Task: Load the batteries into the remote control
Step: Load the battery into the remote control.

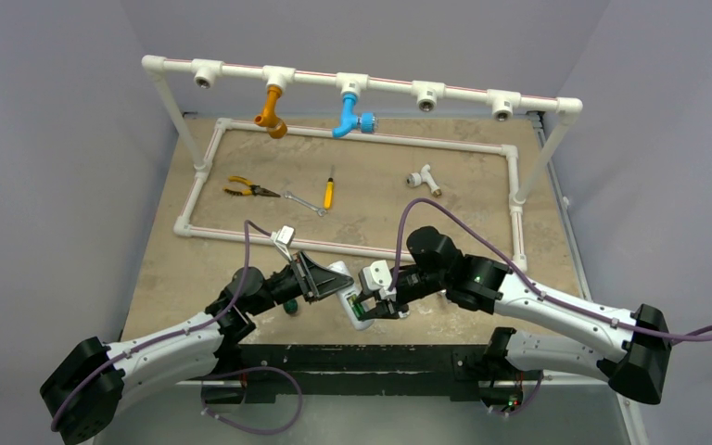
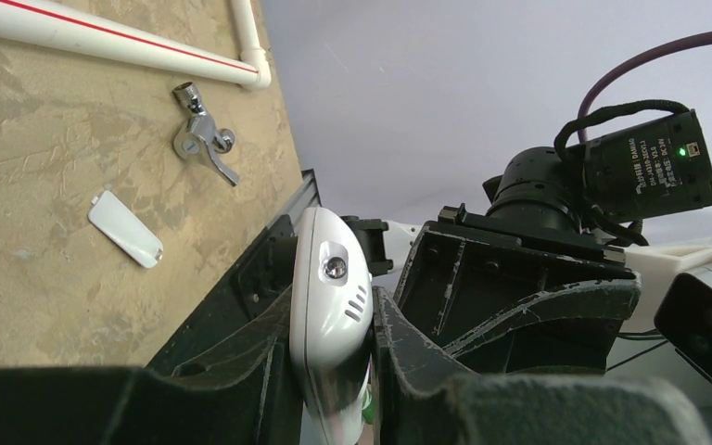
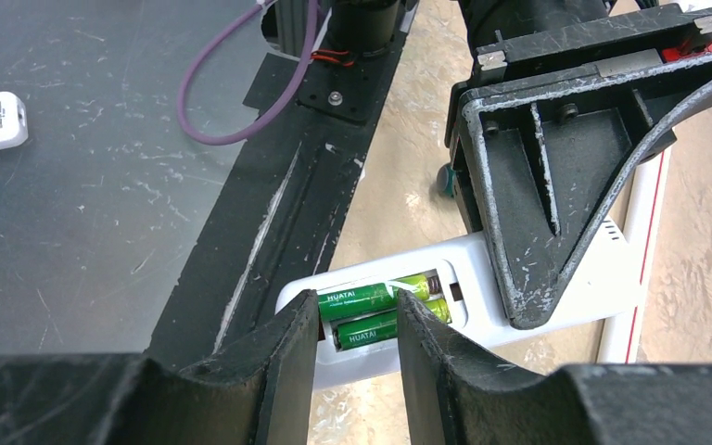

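Two green batteries [image 3: 371, 295] lie side by side in the open recess on the back of the remote control [image 3: 471, 287], printed sides up. The left claw [image 2: 329, 352] is clenched on the remote control and holds it clear of the worktop [image 1: 399, 222], near the front edge between the two arms. The right claw [image 3: 357, 315] stands partly spread right over the recess, one finger to each side of the batteries' near ends. Whether those fingers touch the batteries I cannot tell. A small white cover plate [image 2: 125, 229] lies flat on the worktop, well apart from the remote control, with a metal tap [image 2: 202, 144] beyond it. Farther back, inside a white pipe frame [image 1: 352, 139], lie pliers [image 1: 246, 189], a wrench [image 1: 304, 202] and a yellow screwdriver [image 1: 328, 193].
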`<state>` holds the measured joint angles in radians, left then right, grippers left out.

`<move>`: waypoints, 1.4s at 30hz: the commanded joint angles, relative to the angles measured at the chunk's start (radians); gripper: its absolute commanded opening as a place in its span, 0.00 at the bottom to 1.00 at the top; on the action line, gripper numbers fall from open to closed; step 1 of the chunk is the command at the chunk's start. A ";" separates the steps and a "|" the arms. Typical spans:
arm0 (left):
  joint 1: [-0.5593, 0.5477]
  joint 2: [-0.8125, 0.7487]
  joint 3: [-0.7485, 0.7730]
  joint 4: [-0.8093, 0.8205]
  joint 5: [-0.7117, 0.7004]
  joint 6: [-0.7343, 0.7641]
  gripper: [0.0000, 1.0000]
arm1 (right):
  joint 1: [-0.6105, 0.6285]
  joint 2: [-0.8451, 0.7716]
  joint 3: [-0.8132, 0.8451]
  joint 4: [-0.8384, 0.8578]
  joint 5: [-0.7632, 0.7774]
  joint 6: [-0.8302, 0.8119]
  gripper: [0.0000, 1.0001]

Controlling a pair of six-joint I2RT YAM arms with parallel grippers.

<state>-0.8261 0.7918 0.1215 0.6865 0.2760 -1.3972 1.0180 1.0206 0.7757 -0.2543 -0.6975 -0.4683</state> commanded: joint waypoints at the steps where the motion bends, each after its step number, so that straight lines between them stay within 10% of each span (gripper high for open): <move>1: -0.002 -0.009 0.023 0.074 0.007 -0.002 0.00 | -0.006 -0.005 -0.012 0.046 0.020 0.009 0.34; 42: -0.002 -0.040 0.030 0.025 -0.048 -0.041 0.00 | -0.005 0.171 0.031 0.088 0.185 0.189 0.20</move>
<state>-0.8188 0.8040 0.1192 0.5571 0.2134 -1.3827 1.0176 1.1637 0.7929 -0.2306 -0.6189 -0.3302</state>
